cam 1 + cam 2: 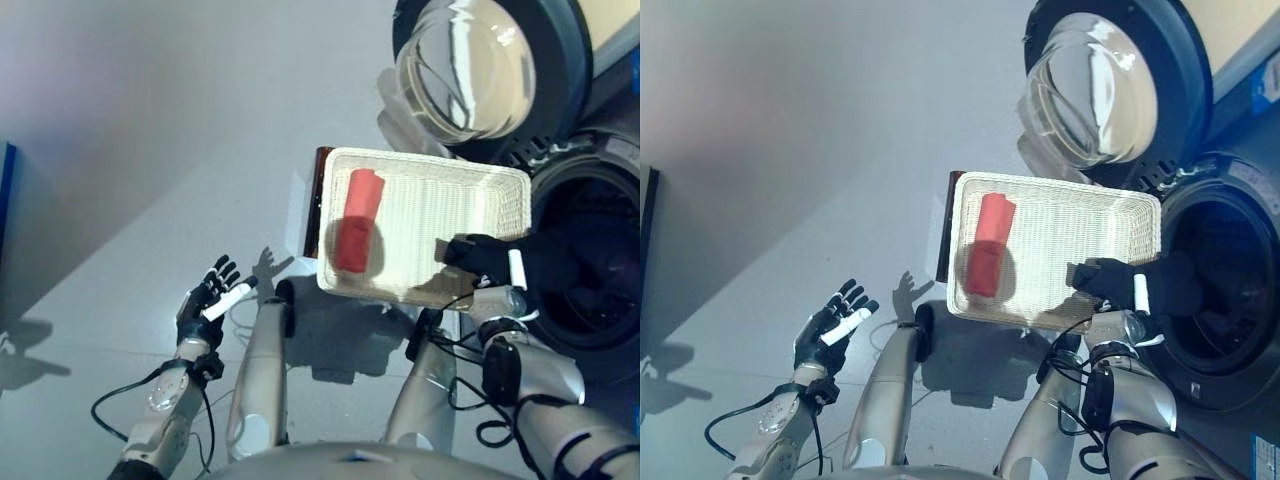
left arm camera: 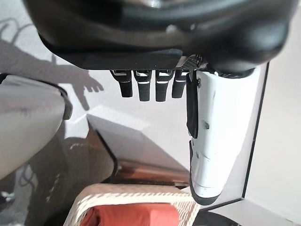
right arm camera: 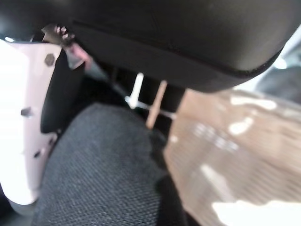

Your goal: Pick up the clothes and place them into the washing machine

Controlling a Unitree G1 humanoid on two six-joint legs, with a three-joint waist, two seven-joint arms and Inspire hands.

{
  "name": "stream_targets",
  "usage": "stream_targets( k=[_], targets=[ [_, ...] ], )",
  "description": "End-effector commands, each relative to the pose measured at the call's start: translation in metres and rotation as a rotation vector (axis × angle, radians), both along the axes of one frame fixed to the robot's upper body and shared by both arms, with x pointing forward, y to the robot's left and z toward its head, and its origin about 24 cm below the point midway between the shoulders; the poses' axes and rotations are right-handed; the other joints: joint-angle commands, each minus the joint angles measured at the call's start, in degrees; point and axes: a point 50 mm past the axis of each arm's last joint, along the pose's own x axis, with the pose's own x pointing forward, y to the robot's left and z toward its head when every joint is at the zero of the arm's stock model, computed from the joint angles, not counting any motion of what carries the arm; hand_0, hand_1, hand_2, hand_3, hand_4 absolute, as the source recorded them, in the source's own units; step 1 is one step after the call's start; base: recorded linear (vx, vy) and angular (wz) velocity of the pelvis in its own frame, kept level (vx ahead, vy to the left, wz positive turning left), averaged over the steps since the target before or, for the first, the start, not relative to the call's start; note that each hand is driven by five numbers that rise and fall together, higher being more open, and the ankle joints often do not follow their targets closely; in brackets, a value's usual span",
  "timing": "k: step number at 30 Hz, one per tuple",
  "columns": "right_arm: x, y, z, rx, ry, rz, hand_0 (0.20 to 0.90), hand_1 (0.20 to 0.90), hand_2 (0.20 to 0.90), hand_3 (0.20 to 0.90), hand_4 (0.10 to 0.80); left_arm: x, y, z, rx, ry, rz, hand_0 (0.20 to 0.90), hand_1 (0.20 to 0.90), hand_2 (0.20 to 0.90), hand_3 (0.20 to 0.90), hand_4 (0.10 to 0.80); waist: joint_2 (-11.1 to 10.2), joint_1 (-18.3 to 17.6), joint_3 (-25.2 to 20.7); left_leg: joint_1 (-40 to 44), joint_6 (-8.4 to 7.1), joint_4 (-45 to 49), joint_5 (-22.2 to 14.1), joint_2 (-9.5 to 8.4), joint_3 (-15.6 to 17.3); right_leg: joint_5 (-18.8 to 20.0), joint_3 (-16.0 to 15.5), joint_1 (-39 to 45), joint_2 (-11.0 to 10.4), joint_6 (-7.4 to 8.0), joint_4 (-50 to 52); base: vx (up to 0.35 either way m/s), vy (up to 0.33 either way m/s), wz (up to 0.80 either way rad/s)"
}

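Note:
A shallow white wicker basket (image 1: pixel 430 165) rests on a low dark brown box (image 2: pixel 141 169) beside the washing machine (image 1: pixel 600 300). A rolled red cloth (image 1: pixel 358 232) lies in the basket's left half and also shows in the left wrist view (image 2: pixel 136 216). My right hand (image 1: pixel 485 262) is at the basket's right front corner, fingers curled on a dark knit cloth (image 1: pixel 552 265) that hangs toward the machine's open drum; the cloth shows under the hand in the right wrist view (image 3: pixel 103 179). My left hand (image 1: pixel 208 298) is open over the floor, left of the basket.
The machine's round glass door (image 1: pixel 470 70) stands swung open behind the basket. The dark drum opening (image 1: pixel 595 250) is right of the basket. Grey floor (image 1: pixel 150 150) spreads out to the left.

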Motion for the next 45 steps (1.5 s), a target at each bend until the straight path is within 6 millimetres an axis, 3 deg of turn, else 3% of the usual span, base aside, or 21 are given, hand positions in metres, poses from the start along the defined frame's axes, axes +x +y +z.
stream_targets(
  k=[1,6,12,21,29,35,36,37,45],
  targets=[
    [-0.013,-0.060,0.054,-0.100,-0.236,-0.338,0.200,0.200,0.200,0.200,0.300,0.002,0.009,0.016,0.004,-0.102,0.032,0.900,0.900,0.900,0.900,0.800,1.8,1.0,1.1,1.0,-1.67,-6.0,4.5,1.19,-2.3,-3.6,0.5,1.9,0.8,-3.57,3.1,0.010,-0.022,-0.07],
    [-0.026,-0.087,0.076,-0.100,-0.272,-0.473,0.200,0.200,0.200,0.200,0.300,-0.001,0.008,0.014,-0.002,-0.092,0.018,0.900,0.900,0.900,0.900,0.800,2.9,0.6,0.7,1.4,-2.12,-7.0,4.8,1.29,-2.3,-4.0,0.8,2.0,0.8,-3.41,3.2,0.004,-0.006,-0.01],
    [-0.035,-0.122,0.123,-0.155,-0.318,-0.548,0.200,0.200,0.200,0.200,0.300,-0.005,0.002,0.015,-0.004,-0.090,-0.033,0.900,0.900,0.900,0.900,0.800,5.0,0.7,0.7,1.3,-2.58,-8.9,6.1,1.20,-1.8,-4.2,1.5,0.8,0.7,-3.29,3.6,-0.002,0.008,0.02],
    [-0.051,-0.150,0.176,-0.208,-0.438,-0.658,0.200,0.200,0.200,0.200,0.300,-0.004,-0.005,0.014,-0.025,-0.086,-0.068,0.900,0.900,0.900,0.900,0.800,6.9,0.4,-0.5,2.1,-3.08,-10.7,6.8,1.39,-1.0,-4.3,2.7,-0.7,0.7,-3.14,4.1,0.007,0.008,0.00],
    [-0.057,-0.157,0.192,-0.265,-0.415,-0.656,0.200,0.200,0.200,0.200,0.300,-0.003,-0.002,0.013,-0.024,-0.079,-0.051,0.900,0.900,0.900,0.900,0.800,6.8,-0.3,-1.4,1.8,-3.17,-11.0,6.8,1.34,-0.5,-3.9,2.7,-1.3,0.7,-3.06,4.3,0.003,0.002,-0.01],
    [-0.053,-0.152,0.187,-0.249,-0.420,-0.672,0.200,0.200,0.200,0.200,0.300,-0.006,0.000,0.011,-0.031,-0.068,-0.027,0.900,0.900,0.900,0.900,0.800,6.2,-0.7,-1.6,1.5,-3.15,-11.0,6.8,1.54,-0.1,-3.6,2.9,-1.4,0.9,-3.09,3.9,0.000,0.000,0.00],
    [-0.053,-0.151,0.185,-0.248,-0.410,-0.667,0.310,0.310,0.310,0.310,0.378,-0.006,0.001,0.011,-0.030,-0.067,-0.023,0.900,0.900,0.900,0.900,0.800,6.2,-0.7,-1.5,1.4,-3.16,-10.9,6.8,1.55,-0.1,-3.5,2.8,-1.3,0.9,-3.09,3.9,0.000,0.000,0.00],
    [-0.053,-0.152,0.182,-0.243,-0.400,-0.664,0.900,0.900,0.900,0.900,0.800,-0.006,0.001,0.011,-0.028,-0.068,-0.024,0.900,0.900,0.900,0.900,0.800,6.1,-0.8,-1.5,1.3,-3.14,-10.8,6.7,1.49,-0.1,-3.5,2.7,-1.3,0.9,-3.07,3.8,0.000,0.000,0.00],
    [-0.045,-0.143,0.162,-0.202,-0.372,-0.614,0.900,0.900,0.900,0.900,0.800,-0.007,0.002,0.011,-0.040,-0.071,-0.018,0.900,0.900,0.900,0.900,0.800,5.5,-0.5,-1.5,1.0,-2.95,-9.9,6.6,1.43,-0.3,-3.3,2.4,-0.6,1.0,-3.12,3.8,0.000,0.000,0.00]
  ],
)
